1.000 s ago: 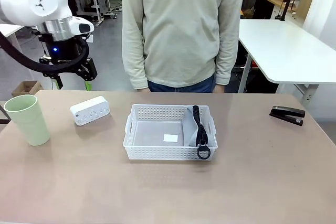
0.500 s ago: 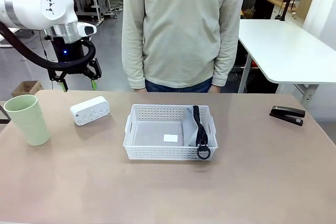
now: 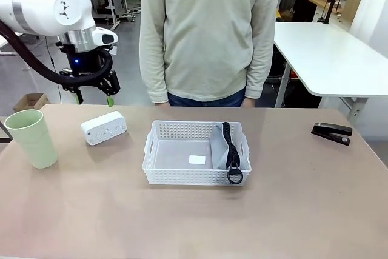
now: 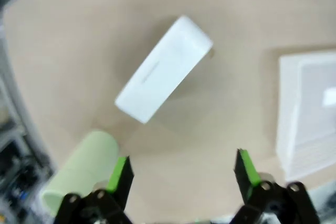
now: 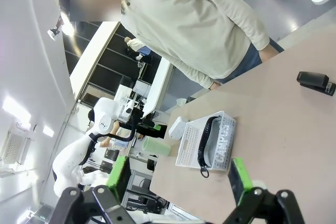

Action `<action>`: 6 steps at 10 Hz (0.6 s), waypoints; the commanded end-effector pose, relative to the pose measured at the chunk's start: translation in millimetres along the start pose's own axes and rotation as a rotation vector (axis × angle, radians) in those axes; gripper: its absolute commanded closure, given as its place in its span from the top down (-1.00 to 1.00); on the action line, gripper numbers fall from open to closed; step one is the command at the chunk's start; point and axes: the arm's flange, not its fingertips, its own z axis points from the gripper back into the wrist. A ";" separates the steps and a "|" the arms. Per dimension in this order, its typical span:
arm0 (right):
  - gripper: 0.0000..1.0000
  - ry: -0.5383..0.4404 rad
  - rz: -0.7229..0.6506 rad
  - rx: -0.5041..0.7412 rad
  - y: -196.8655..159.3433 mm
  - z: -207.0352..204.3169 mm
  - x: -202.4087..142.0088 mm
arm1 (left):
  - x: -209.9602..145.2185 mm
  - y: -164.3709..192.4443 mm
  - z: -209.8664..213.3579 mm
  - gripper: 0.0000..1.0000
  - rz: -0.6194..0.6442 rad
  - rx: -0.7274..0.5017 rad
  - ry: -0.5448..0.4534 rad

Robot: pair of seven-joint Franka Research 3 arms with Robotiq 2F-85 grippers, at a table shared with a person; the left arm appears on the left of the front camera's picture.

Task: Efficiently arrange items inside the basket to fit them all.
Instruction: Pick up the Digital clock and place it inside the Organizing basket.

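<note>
Left claw (image 3: 94, 96) has shifted toward 3 o'clock since a second ago. It now hangs above the worktop's (image 3: 182, 222) far edge, just to the 12 o'clock side of the device (image 3: 103, 127). Jaws are wide with nothing between them, same as before. In its wrist view the device lies straight ahead of the green pads, with the cup toward 7 o'clock.

Right claw (image 5: 179, 174) is also wide and empty, well off the worktop and looking across it from the stapler side.

Nothing on the worktop has moved:
- basket (image 3: 195, 175): centre, in front of the person (image 3: 209, 28)
- pouch (image 3: 219, 147): inside the basket at its 3 o'clock end, leaning on that wall, black strap (image 3: 233, 162) draped over the near rim
- device: on its long narrow side on the worktop, 10 o'clock of the basket, apart from it
- cup (image 3: 31, 137): upright, 9 o'clock of the basket, near the worktop edge
- stapler (image 3: 331, 133): 3 o'clock of the basket, well apart, by the far right edge
</note>
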 end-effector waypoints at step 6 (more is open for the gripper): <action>1.00 -0.014 0.027 0.023 0.4 -0.5 2.4 | 21.5 52.5 -14.4 1.00 -1.063 -0.037 0.042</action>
